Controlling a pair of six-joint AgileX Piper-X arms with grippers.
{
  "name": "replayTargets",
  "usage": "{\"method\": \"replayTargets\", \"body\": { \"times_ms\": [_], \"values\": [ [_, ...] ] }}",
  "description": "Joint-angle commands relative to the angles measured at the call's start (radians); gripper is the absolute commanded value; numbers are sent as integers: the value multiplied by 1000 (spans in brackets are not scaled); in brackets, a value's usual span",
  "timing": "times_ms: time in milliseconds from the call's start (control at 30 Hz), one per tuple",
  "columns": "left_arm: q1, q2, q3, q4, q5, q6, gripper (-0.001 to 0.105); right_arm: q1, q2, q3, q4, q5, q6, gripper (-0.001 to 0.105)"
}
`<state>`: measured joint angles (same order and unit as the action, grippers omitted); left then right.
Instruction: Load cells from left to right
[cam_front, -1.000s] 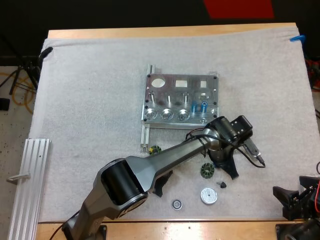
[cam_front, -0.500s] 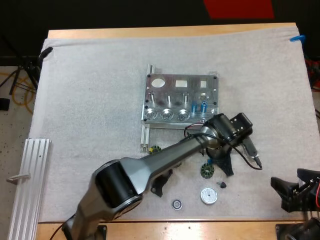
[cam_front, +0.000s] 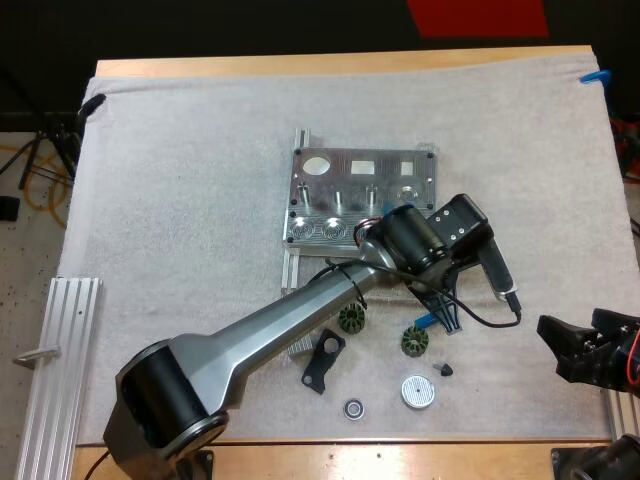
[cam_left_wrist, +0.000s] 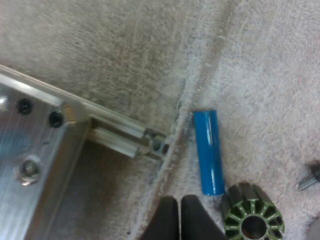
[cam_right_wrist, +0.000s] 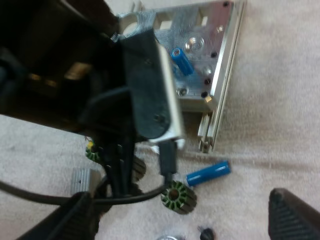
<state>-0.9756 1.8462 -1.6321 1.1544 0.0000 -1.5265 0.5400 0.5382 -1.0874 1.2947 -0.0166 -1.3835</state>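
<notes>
The tabletop (cam_front: 340, 64) carries a white mat (cam_front: 180, 200); on it lie a metal fixture (cam_front: 330, 190), a blue cylinder (cam_left_wrist: 208, 151) beside a toothed ring (cam_front: 415, 342), a white disc (cam_front: 418, 391), a black bracket (cam_front: 322, 362); a ribbed rail (cam_front: 60, 370) lies at its left edge.

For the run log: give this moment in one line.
left gripper: shut, empty, near blue cell | blue cell: flat on mat by green toothed ring | right gripper: open, near mat's edge

fixture (cam_left_wrist: 36, 150): bare shiny metal | blue cylinder (cam_left_wrist: 208, 152): smooth, glossy | mat (cam_left_wrist: 125, 50): rough white cloth | left fingers (cam_left_wrist: 167, 222): matt black
</notes>
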Motion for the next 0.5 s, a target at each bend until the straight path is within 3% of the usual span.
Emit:
{"method": "replayTargets", "body": {
  "times_ms": [0,133,200,267,467],
  "values": [
    [-2,15,2,-3,28,6,1,0,-1,-13,-12,6,-8,70],
    [-5,47,3,-20,65,6,19,0,-1,-12,-3,6,-8,70],
    [-6,77,3,-22,65,6,43,0,-1,-12,6,17,-8,70],
    [-6,100,3,-22,65,6,54,0,-1,-12,15,17,-8,70],
    [-6,174,3,-20,65,6,53,0,-1,-12,21,17,-8,70]
  ]
}}
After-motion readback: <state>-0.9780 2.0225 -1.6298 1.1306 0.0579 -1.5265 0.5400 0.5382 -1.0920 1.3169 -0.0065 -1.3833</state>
